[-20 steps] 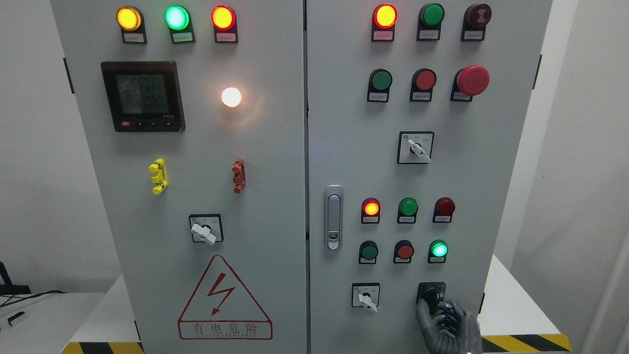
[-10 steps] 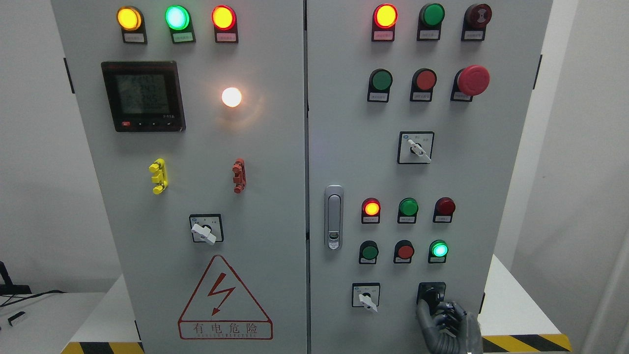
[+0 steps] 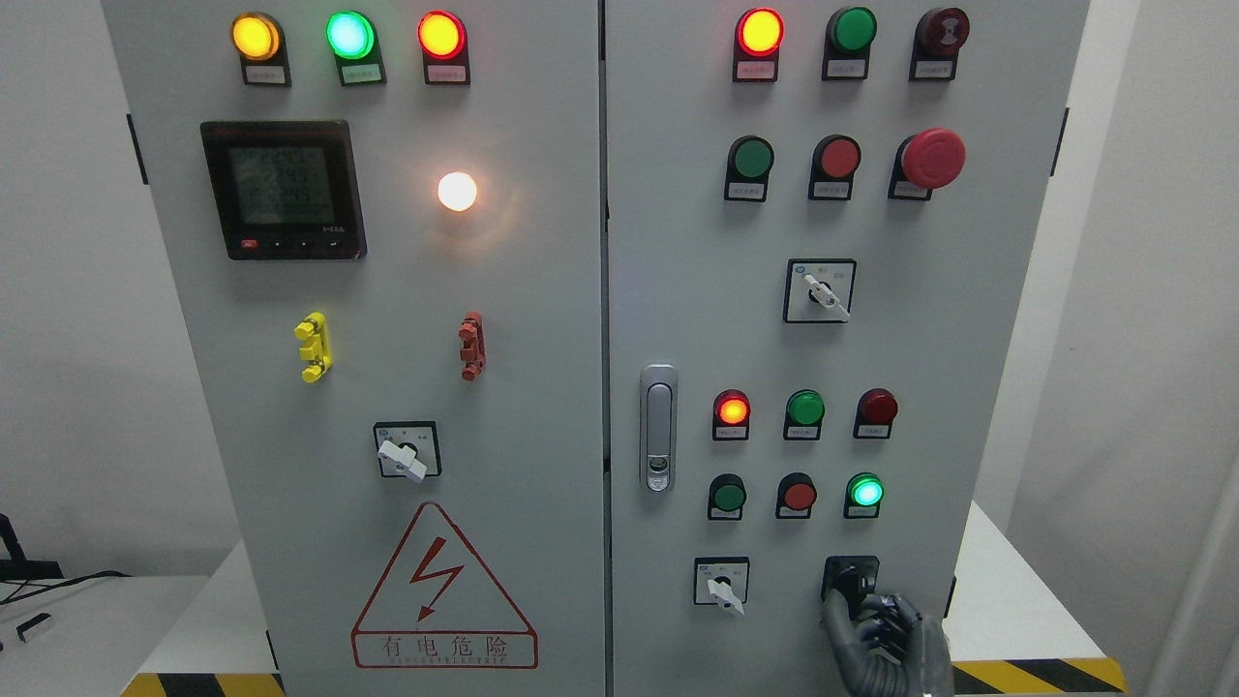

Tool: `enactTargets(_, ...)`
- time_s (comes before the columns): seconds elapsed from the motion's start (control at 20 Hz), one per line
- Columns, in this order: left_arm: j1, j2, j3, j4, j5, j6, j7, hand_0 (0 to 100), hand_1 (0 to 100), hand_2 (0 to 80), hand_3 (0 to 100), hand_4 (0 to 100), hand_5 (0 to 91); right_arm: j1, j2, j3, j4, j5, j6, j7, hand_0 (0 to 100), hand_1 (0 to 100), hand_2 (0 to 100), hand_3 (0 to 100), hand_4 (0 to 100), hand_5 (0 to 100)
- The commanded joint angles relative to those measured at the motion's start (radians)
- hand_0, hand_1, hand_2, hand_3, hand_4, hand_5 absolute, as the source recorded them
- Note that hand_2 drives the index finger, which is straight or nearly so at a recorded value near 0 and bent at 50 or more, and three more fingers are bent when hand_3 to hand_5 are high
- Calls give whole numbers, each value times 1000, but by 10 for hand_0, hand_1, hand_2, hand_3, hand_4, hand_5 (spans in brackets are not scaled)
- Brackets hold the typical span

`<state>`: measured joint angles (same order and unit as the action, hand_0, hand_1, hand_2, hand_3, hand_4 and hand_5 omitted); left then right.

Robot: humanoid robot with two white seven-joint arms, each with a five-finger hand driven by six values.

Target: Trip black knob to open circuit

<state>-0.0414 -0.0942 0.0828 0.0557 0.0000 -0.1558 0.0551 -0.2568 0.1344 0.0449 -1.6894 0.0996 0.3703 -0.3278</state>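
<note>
The black knob (image 3: 852, 577) sits on a black square plate at the lower right of the right cabinet door (image 3: 678, 290). My right hand (image 3: 864, 612) comes up from the bottom edge, dark grey, and its curled fingers (image 3: 892, 620) and thumb close on the knob's lower part from below. The knob's lower half is hidden by the hand. My left hand does not show.
A white-handled selector switch (image 3: 721, 583) stands just left of the knob. Above it are small push buttons and lamps, with a lit green lamp (image 3: 864, 493) directly above the knob. The door handle (image 3: 657, 428) is further left. Yellow-black hazard tape (image 3: 1036, 672) marks the base.
</note>
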Motion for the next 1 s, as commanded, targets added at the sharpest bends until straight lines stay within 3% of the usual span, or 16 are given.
enactTargets(0.0,0,-1,0,0,-31,-1,0,120,389,0,0,0,0,-1,-1,-10,0,0,-2,0,412,707,567,843,863,969)
enactTargets(0.95,0,1,0,0,-31,-1,0,120,389,0,0,0,0,-1,-1,-11,0,32,-5,1,405,719,564,841,862,968)
